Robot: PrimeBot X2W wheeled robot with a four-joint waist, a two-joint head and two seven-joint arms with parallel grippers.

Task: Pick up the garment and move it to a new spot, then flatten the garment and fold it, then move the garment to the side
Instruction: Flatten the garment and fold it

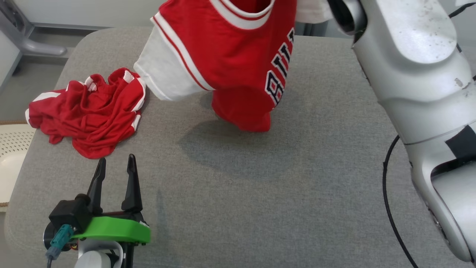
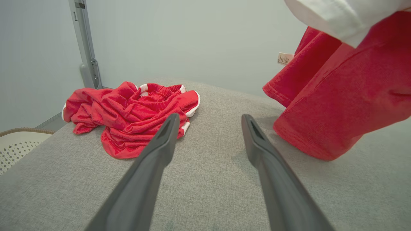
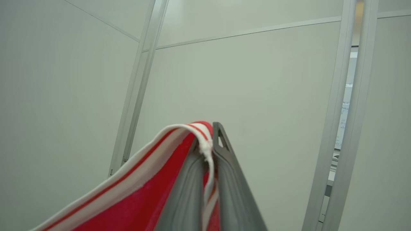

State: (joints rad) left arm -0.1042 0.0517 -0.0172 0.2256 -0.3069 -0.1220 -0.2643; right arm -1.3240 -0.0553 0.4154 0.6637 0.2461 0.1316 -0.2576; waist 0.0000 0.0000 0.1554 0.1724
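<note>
A red garment with white sleeves and dark lettering hangs over the grey table, its lower hem clear of the surface. The same garment fills the right of the left wrist view. My right gripper is raised high and shut on the garment's red-and-white striped trim. The pale right forearm rises at the right of the head view. My left gripper stands open low at the table's front left, nothing between its fingers.
A second crumpled red cloth with white trim lies at the table's left, just beyond the left fingertips. A cream perforated basket sits off the left edge. A black cable hangs by the right arm.
</note>
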